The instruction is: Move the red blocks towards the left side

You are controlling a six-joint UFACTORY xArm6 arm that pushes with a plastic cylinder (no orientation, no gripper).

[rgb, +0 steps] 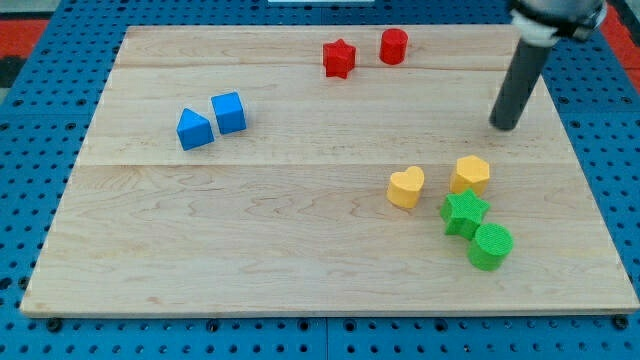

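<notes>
Our two targets sit close to the far edge of the wooden board (300, 250), a little right of its middle: the red star (339, 58) and, just beside it toward the right edge, the red cylinder (393, 46), the two apart but near. We carry no jaws to open or close, only a straight dark rod, and my tip (505, 126) rests on the board near the right edge, touching no block. What matters for the coming push is that both red blocks lie toward the far-left of my tip, so we already stand on their right-hand side, though nearer the front edge than they are. We judge that the tip needs to go toward the far edge until it is level with the cylinder, then sweep left; the cylinder would likely meet the star and the pair travel together. The yellow heart (406, 187), yellow hexagon (470, 174), green star (464, 213) and green cylinder (490, 246) cluster toward the front right corner, out of that path, as do the blue triangle (194, 129) and blue cube (229, 112) near the left edge.
</notes>
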